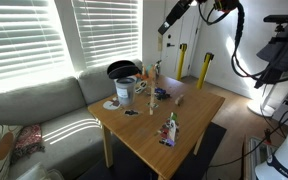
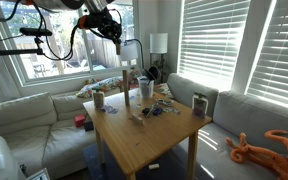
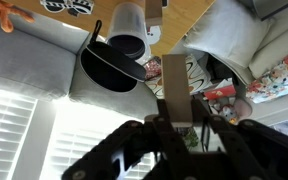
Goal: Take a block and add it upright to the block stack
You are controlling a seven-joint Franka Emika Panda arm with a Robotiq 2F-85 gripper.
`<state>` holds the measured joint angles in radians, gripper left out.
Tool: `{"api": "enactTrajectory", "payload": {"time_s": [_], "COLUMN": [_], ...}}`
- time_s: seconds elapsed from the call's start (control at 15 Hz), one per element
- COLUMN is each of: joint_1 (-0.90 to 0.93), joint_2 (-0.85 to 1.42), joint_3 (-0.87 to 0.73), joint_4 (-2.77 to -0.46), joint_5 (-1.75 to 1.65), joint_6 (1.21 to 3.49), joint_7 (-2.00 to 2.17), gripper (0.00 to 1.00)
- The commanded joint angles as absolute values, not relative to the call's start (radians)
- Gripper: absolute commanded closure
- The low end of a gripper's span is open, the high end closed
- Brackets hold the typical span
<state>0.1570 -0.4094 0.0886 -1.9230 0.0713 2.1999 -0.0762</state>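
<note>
My gripper (image 3: 174,128) is shut on a tan wooden block (image 3: 174,82), held upright between the fingers. In both exterior views the gripper (image 1: 165,27) (image 2: 117,30) hangs high above the far end of the wooden table (image 1: 189,125) (image 2: 154,135). The block stack is a slim upright column (image 1: 156,69) near the table's far edge; it also shows in an exterior view (image 2: 128,82). In the wrist view, the white cup (image 3: 131,25) and a black bowl (image 3: 112,66) lie below the gripper. The cup also shows in an exterior view (image 1: 124,91).
A low green-and-red cluster of pieces (image 1: 170,130) lies near the table's front. Small items (image 1: 181,99) are scattered mid-table. A grey sofa (image 1: 34,105) stands along the window side. Camera stands and cables (image 1: 274,50) are beside the table.
</note>
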Motion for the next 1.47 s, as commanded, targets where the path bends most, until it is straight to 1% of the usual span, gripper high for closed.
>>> {"api": "enactTrajectory", "payload": {"time_s": [0.0,0.07,0.13,0.6,1.0,1.07,1.2,1.27,1.4], "joint_1": [0.151,0.151,0.156,0.149,0.152,0.145,0.144,0.143,0.173], "joint_2": [-0.406,-0.401,-0.398,-0.454,-0.483,-0.453,-0.456,-0.456,-0.453], "joint_3": [0.094,0.094,0.091,0.076,0.036,0.056,0.047,0.045,0.033], "joint_4": [-1.918,-1.917,-1.925,-2.037,-2.092,-2.066,-2.074,-2.075,-2.091], "joint_5": [0.074,0.073,0.086,0.087,0.106,0.077,0.079,0.080,0.114], "joint_6": [2.197,2.197,2.221,2.339,2.273,2.291,2.289,2.289,2.352], "joint_7": [-0.077,-0.077,-0.082,-0.077,-0.099,-0.082,-0.083,-0.083,-0.131], "gripper": [0.72,0.72,0.93,0.93,0.93,0.72,0.72,0.93,0.93]}}
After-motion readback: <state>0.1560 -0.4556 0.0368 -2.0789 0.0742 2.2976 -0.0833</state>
